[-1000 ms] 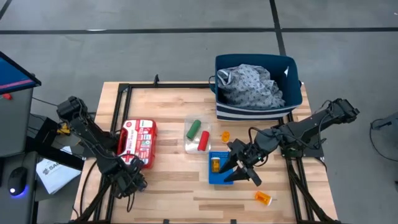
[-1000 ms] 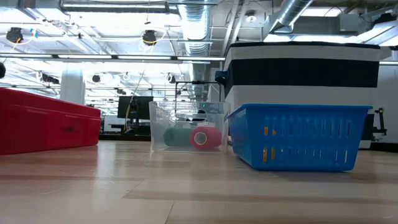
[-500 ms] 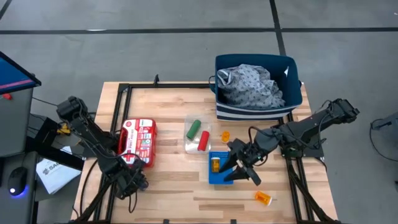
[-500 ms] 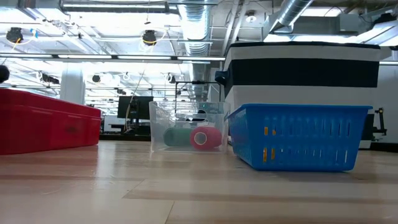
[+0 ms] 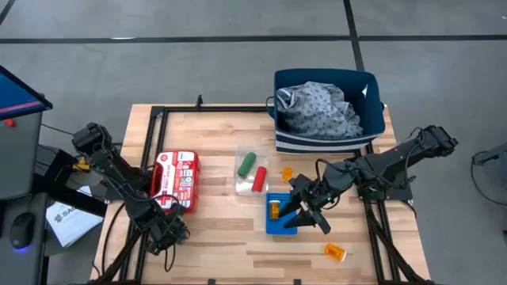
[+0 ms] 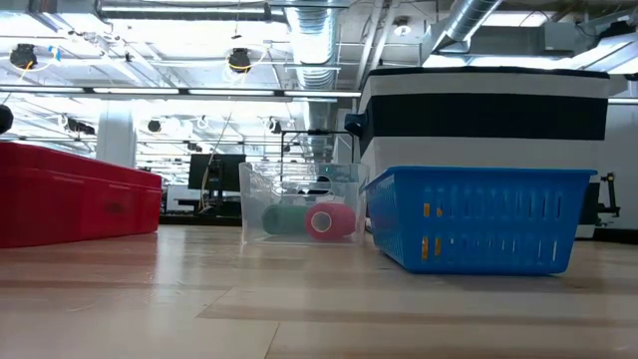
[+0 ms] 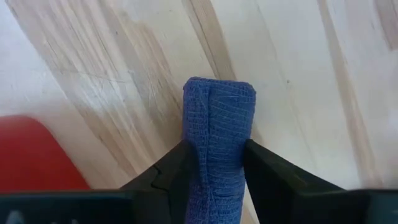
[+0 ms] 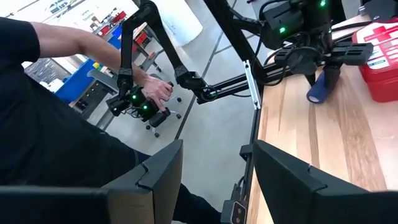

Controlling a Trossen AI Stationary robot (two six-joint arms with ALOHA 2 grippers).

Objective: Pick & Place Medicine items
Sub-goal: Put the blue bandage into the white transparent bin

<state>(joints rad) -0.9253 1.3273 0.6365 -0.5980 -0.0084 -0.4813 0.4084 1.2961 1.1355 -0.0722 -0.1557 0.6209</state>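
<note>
My left gripper (image 5: 168, 231) is near the table's near-left corner, shut on a dark-blue tube (image 7: 217, 137); in the high view the gripper hides the tube. My right gripper (image 5: 305, 214) hangs open over a small blue basket (image 5: 269, 228) that holds an orange pill bottle (image 5: 275, 209). A green tube (image 5: 247, 163) and a red tube (image 5: 259, 179) lie in a clear container (image 6: 299, 204). Two more orange bottles (image 5: 287, 172) (image 5: 336, 252) lie on the table. My left gripper pinches the dark-blue tube between its two fingers (image 7: 267, 174), one on each side of it. The fingers point down and the tube lies crosswise to them, one end sticking out from between them. Whether the tube (image 8: 321, 87) touches the table, I cannot tell.
A red-and-white first-aid case (image 5: 176, 180) lies just beyond my left gripper. A large blue bin with patterned cloth (image 5: 329, 111) stands at the far right edge. Bare wood lies between the case and the blue basket. A person's arm (image 8: 93, 43) shows beyond the table.
</note>
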